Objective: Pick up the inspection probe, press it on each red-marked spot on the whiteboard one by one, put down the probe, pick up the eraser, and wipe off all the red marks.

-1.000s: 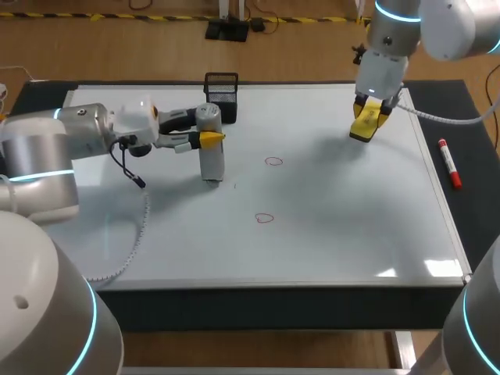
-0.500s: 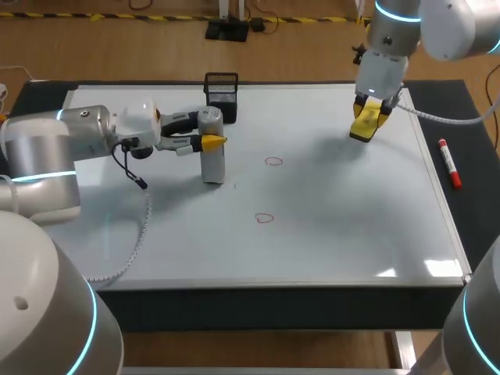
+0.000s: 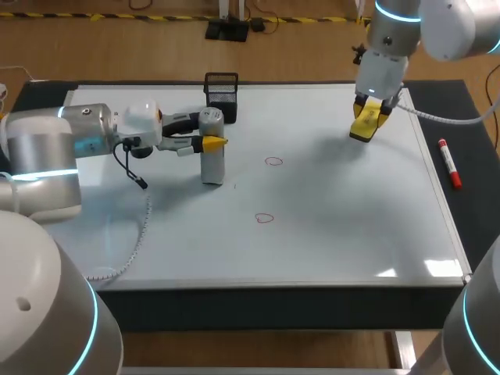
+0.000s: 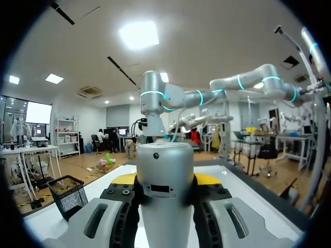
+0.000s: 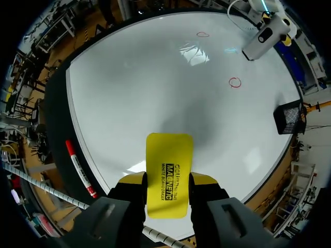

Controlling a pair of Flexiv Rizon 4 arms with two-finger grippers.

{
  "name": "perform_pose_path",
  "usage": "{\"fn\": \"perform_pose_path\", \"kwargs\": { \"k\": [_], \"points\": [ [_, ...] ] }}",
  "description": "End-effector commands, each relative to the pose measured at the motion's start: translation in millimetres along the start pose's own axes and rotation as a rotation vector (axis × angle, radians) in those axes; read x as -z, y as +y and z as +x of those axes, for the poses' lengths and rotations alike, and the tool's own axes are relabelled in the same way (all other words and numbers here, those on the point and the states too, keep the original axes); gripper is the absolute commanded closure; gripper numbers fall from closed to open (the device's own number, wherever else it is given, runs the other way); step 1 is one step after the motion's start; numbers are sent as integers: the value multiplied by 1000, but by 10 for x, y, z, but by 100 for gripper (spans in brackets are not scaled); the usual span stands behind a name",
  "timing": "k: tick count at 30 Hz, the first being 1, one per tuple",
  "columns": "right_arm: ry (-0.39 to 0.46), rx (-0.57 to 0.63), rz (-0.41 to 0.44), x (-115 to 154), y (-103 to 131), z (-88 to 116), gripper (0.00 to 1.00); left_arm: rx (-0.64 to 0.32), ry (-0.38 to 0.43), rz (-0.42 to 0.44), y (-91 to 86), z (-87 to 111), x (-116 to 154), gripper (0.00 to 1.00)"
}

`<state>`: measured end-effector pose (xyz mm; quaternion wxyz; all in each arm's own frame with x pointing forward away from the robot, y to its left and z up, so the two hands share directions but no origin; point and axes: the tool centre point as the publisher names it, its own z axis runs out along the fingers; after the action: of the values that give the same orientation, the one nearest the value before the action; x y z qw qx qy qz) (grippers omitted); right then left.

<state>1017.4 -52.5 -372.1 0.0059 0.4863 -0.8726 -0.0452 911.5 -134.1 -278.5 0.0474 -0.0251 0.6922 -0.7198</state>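
One whiteboard (image 3: 336, 234) lies on the tabletop. It bears two red marks: a first mark (image 3: 273, 162) and a second mark (image 3: 265, 218). There is one inspection probe (image 3: 211, 160), one yellow eraser (image 5: 169, 173), one black mesh basket (image 3: 221, 90) and one red marker (image 3: 449, 162). Two robot arms are counted: the left arm (image 3: 47, 148) and the right arm (image 3: 391, 47)

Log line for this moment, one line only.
left pincer: shut on inspection probe, upright | right pincer: shut on eraser, above whiteboard | red marks: two, unwiped
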Motion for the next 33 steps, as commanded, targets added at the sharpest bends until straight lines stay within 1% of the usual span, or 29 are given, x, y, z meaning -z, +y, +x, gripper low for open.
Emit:
{"fn": "perform_pose_path", "kwargs": {
  "k": [1,21,25,28,33],
  "points": [
    [3,2,3,10,-2,5,100,-13,-8,-35,-32,27,-8,100],
    [3,2,3,10,-2,5,100,-17,-2,-40,-36,48,-5,100],
    [3,2,3,10,-2,5,100,-25,2,-32,-75,63,-12,100],
    [3,2,3,10,-2,5,100,-34,2,-12,-143,70,0,100],
    [3,2,3,10,-2,5,100,-24,1,48,-251,41,89,100]
  ]
}}
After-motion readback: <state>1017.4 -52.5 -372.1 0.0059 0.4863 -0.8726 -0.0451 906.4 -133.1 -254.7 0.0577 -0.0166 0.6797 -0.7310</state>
